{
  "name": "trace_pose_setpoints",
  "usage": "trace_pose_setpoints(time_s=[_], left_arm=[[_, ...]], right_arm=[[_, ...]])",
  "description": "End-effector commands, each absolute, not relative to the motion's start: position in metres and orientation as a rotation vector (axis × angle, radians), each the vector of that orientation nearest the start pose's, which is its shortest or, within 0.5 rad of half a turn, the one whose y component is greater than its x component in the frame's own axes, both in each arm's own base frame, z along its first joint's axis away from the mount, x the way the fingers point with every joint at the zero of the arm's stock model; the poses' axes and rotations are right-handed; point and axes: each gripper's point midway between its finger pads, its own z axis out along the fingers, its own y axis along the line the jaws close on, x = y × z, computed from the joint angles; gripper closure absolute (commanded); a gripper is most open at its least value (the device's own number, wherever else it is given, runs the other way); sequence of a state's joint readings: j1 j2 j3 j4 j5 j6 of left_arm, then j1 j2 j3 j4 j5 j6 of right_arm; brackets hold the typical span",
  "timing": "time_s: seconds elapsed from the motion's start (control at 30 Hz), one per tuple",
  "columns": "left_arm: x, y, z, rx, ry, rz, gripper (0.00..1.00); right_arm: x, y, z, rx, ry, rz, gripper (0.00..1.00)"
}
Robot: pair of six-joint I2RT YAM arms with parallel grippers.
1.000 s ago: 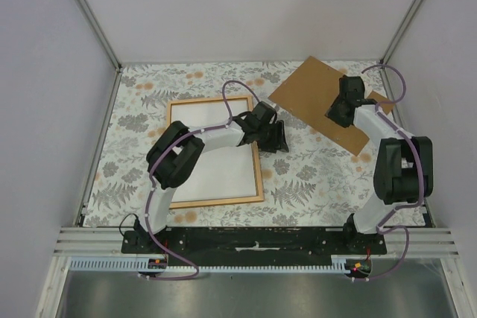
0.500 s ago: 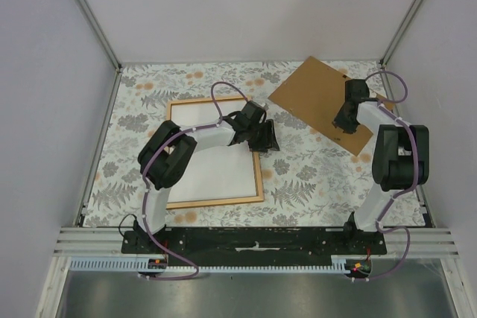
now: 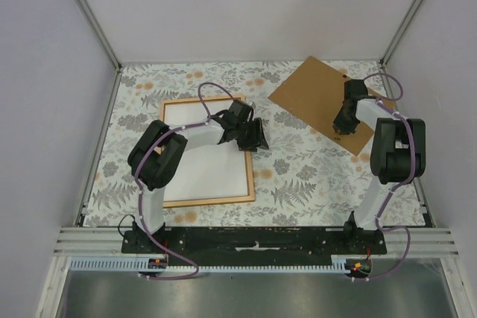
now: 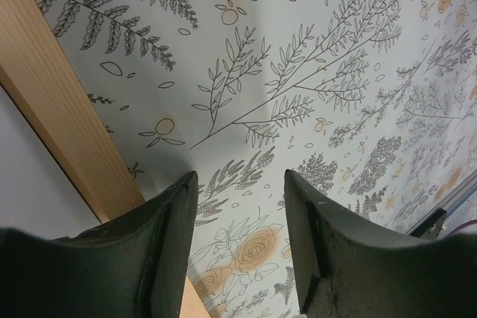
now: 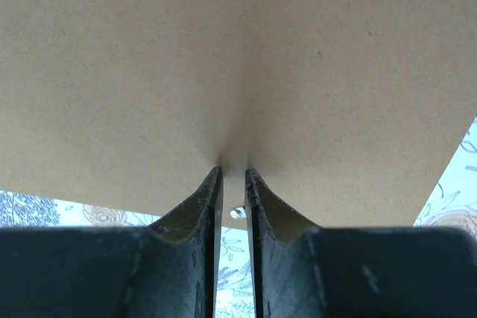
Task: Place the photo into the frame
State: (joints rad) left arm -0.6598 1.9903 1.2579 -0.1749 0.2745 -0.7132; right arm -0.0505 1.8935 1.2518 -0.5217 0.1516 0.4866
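White side up, the photo lies within the frame, so the left gripper hangs spread just off its right rail. The right gripper, fingers nearly together, rests its tips on the board, probably to fetch it next.

One frame, one photo, one backing board, two claws.

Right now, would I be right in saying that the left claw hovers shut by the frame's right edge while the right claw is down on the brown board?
Not quite: the left claw is open, not shut. The left wrist view shows only the patterned tablecloth between its jaws. The rest holds: it is by the right edge of the frame, and the right claw is down on the brown board.
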Motion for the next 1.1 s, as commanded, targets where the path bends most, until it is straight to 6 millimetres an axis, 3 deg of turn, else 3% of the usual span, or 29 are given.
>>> trace_pose_setpoints(time_s=[0.0, 0.33, 0.63, 0.77, 0.87, 0.97, 1.07], left_arm=[[0.324, -0.326, 0.026, 0.079, 2.694, -0.797, 0.43], [0.329, -0.331, 0.036, 0.073, 2.666, -0.855, 0.43], [0.332, -0.333, 0.046, 0.056, 2.641, -0.889, 0.43], [0.334, -0.329, 0.049, 0.030, 2.634, -0.887, 0.43], [0.338, -0.323, 0.051, -0.004, 2.625, -0.877, 0.43], [0.340, -0.322, 0.051, -0.014, 2.626, -0.873, 0.43], [0.339, -0.323, 0.046, -0.016, 2.646, -0.872, 0.43]], right_arm=[[0.362, -0.021, 0.013, 0.796, 2.692, -0.069, 0.77], [0.319, 0.011, 0.011, 0.771, 2.738, 0.043, 0.81], [0.282, 0.115, 0.004, 0.559, 2.846, 0.157, 0.84], [0.272, 0.169, 0.015, 0.463, 2.870, 0.301, 0.85], [0.272, 0.199, 0.032, 0.398, 2.854, 0.367, 0.85], [0.282, 0.188, 0.050, 0.390, 2.804, 0.322, 0.80], [0.303, 0.145, 0.073, 0.412, 2.704, 0.199, 0.68]])
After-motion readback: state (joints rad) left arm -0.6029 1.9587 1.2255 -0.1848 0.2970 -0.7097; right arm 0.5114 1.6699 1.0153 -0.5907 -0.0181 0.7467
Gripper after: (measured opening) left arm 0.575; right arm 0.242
